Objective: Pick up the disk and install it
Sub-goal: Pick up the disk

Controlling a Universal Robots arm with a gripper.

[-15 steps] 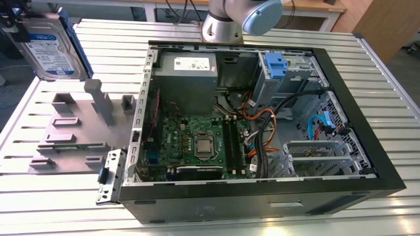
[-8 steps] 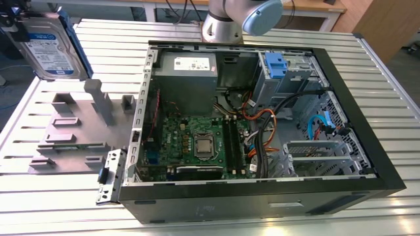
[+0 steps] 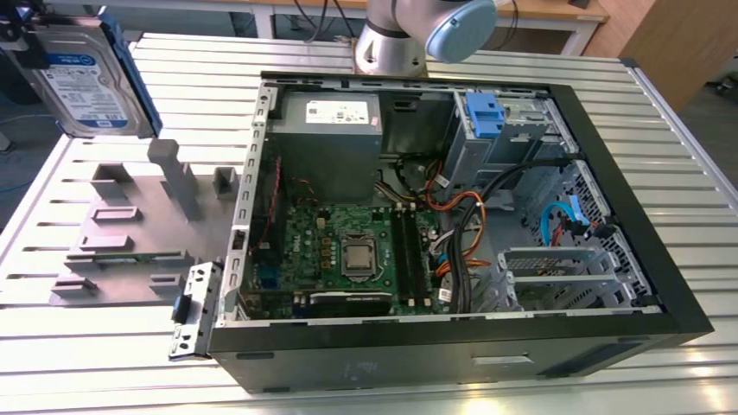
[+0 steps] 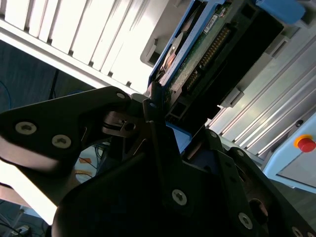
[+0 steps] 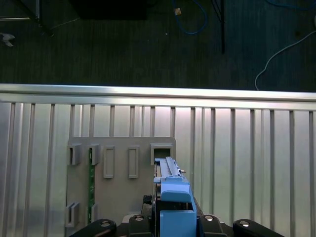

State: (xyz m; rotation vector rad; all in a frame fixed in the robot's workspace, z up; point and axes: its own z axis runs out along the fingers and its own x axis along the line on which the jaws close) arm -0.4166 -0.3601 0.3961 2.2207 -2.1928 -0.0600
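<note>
Here the black gripper is clamped on one end of the silver rectangular blue-framed disk, held over the grey fixture plate, long axis running out from the jaws; the grey metal drive bay lies well apart, toward the exterior view's right.

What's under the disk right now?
In the first wrist view, the grey fixture plate with its slots lies below the disk, on the slatted table. The disk hides the part of the plate directly beneath it.

No legible txt: white-blue label on disk, white sticker on PSU, both unreadable
</note>
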